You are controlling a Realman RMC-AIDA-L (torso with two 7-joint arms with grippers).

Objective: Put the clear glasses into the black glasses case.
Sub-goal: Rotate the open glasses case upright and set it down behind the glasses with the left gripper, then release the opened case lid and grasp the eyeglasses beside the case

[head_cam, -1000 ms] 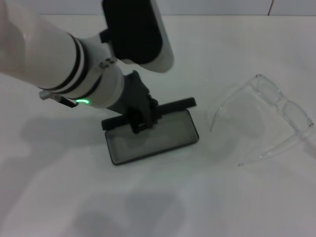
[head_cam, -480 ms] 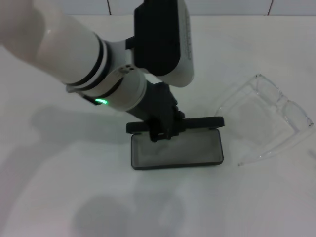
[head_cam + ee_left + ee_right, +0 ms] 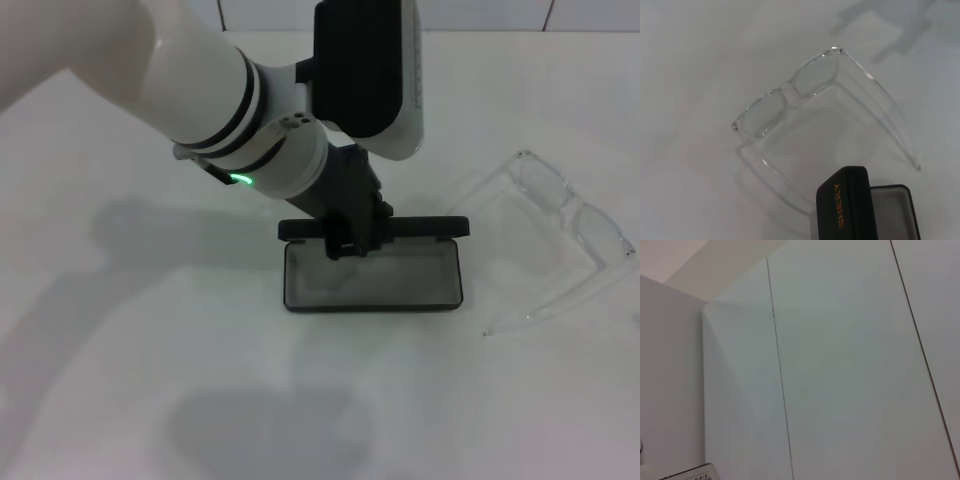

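The right wrist camera looks at pale wall panels (image 3: 850, 370) and none of the work. Two thin dark seams (image 3: 780, 390) run across the panels, one long and nearly straight through the middle of the frame, the other slanting along the far edge. A duller grey panel (image 3: 670, 385) meets the lighter ones at an angled corner, and a warmer beige surface (image 3: 700, 257) fills the corner above it. At the frame's edge sits a small light-coloured object (image 3: 690, 474) with a dark rim, too cropped to identify.

The left gripper (image 3: 352, 240) has dragged the black glasses case (image 3: 373, 276) toward the clear glasses (image 3: 545, 240).
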